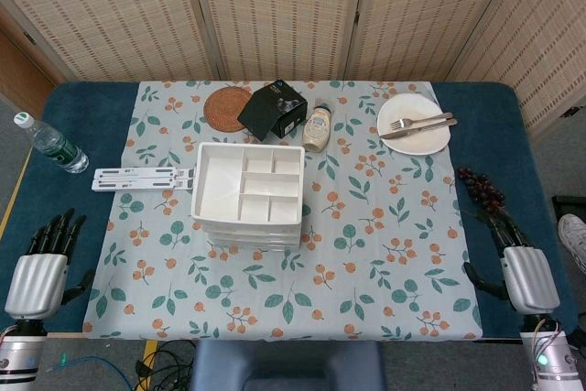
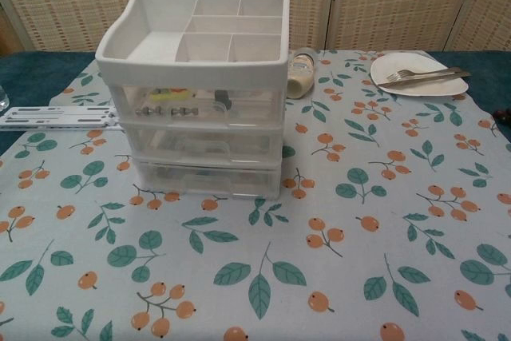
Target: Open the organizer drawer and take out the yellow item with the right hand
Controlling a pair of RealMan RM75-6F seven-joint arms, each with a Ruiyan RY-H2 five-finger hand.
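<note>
A white organizer (image 1: 247, 191) (image 2: 196, 89) with three clear drawers stands at the middle of the table, its divided top tray bare. All drawers are closed. Through the top drawer's front a yellow item (image 2: 164, 96) shows at the left, beside small dark bits. My left hand (image 1: 44, 263) rests at the table's near left edge, fingers apart, holding nothing. My right hand (image 1: 517, 263) rests at the near right edge, fingers apart and holding nothing too. Neither hand appears in the chest view.
A white strip (image 1: 142, 178) lies left of the organizer; a water bottle (image 1: 50, 144) lies far left. Behind stand a round coaster (image 1: 227, 107), a black box (image 1: 273, 109) and a jar (image 1: 318, 127). A plate (image 1: 414, 123) holds cutlery. Dark grapes (image 1: 481, 188) lie near my right hand.
</note>
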